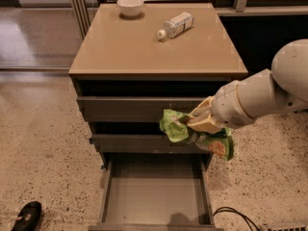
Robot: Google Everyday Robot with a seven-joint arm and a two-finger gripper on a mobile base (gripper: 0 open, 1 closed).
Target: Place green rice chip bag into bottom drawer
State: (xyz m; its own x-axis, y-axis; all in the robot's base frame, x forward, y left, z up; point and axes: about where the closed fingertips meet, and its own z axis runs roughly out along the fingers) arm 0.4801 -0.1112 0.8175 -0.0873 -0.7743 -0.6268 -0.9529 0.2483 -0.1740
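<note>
The green rice chip bag (192,133) is crinkled bright green foil with tan chip pictures. My gripper (201,121) is shut on it and holds it in the air in front of the middle drawer, on the right side. The white arm reaches in from the right. The bottom drawer (156,195) is pulled out open below the bag, its flat grey floor bare. The bag hangs above the drawer's back right part.
The cabinet has a tan top (144,42) with a white bowl (130,6) at the back and a white-labelled plastic bottle (176,25) lying on its side. A black shoe (26,217) lies on the speckled floor at left. A cable (236,214) runs on the floor at lower right.
</note>
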